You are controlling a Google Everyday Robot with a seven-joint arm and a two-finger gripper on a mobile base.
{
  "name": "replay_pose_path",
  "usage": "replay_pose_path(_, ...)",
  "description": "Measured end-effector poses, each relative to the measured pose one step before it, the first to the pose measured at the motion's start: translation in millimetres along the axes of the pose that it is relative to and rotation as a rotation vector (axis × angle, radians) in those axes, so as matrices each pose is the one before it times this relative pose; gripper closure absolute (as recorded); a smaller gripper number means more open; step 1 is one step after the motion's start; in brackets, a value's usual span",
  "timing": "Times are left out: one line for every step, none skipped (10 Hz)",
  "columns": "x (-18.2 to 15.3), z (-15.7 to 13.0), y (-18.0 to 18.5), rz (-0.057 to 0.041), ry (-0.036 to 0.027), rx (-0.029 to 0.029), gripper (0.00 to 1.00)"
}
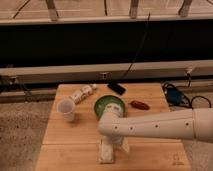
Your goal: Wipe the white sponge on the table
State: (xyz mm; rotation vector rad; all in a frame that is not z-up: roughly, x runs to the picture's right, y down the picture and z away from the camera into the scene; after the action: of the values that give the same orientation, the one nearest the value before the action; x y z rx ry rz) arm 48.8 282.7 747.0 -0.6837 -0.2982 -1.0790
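Hanging at six o'clock on the table (pixel 65 136), the gripper (pixel 114 143) stands spread wide over the white sponge (pixel 105 154); wiping seems hardly begun.

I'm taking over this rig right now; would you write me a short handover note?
The gripper is open, pointing down over the white sponge, near the front edge of the table.
Sponge: flat on the table, in front of the green bowl.
Done: gripper is at the sponge.
Left: press the sponge and wipe the table; no grip visible yet.
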Motion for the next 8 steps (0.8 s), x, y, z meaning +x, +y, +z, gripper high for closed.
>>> replay_pose_path(-0.39,1.36,0.15,-0.0045,-0.0035,0.00172,0.2)
replay_pose_path(0.31,1.28,-0.34,-0.00592,-0.00247,0.00151,0.2)
replay_pose_path(0.13,0.6,-0.77,-0.0057,-0.00214,0.00201,0.2)
replay_pose_path(0.12,1.2,-0.39,-0.00379,-0.00313,0.0026,0.2)
replay_pose_path(-0.18,0.88,-0.68,-0.00424,-0.00161,0.00053,0.2)
replay_pose_path(0.19,1.29,-0.39,-0.00287,-0.00204,0.0017,0.2)
replay_pose_path(0.41,1.05,-0.09,-0.00273,-0.00218,0.00124,0.2)
replay_pose_path(0.3,1.13,-0.36,-0.00381,-0.00218,0.00126,0.2)
